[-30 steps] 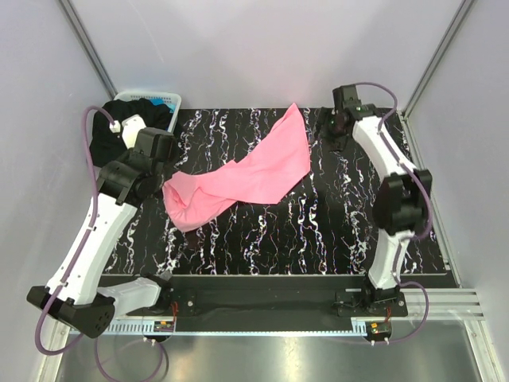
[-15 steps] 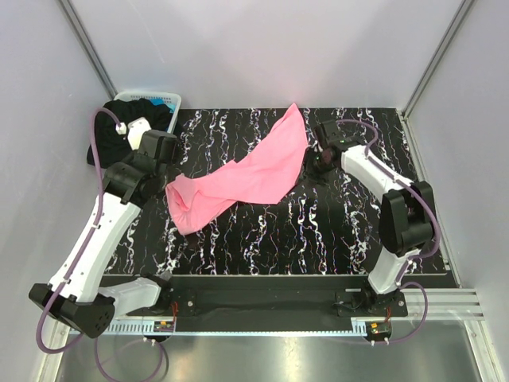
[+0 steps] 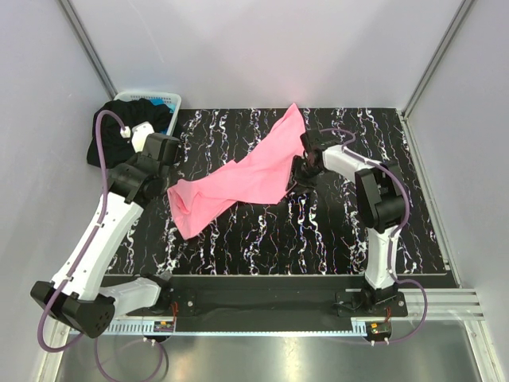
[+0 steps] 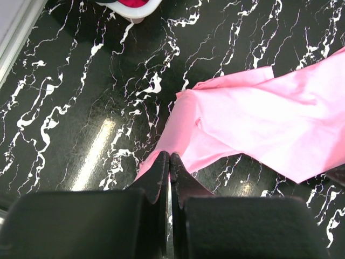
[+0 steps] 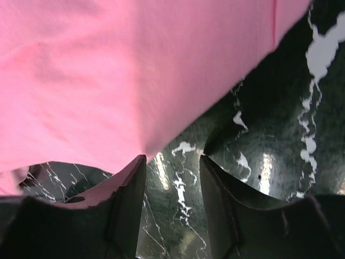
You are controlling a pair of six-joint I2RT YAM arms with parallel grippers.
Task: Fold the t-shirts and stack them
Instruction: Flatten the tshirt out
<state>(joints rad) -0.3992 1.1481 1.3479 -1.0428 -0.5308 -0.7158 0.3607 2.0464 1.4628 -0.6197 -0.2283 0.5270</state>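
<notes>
Jaws of the right gripper [image 5: 172, 159], partly spread and empty, have swung in from the table's [image 3: 326, 231] far corner to the edge of the pink shirt [image 3: 238, 179] lying crumpled mid-table, while the left gripper [image 4: 169, 157] stays pressed shut at its other end, so flattening appears imminent.

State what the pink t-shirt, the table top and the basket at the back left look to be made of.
Pink t-shirt: soft matte cloth; it drapes and creases in loose folds.
Table top: hard and glossy, black with white marble-like veins, with lamp glare on it. Whether it is stone or printed laminate is unclear.
Basket: probably white plastic, going by its smooth, thin moulded rim.
</notes>
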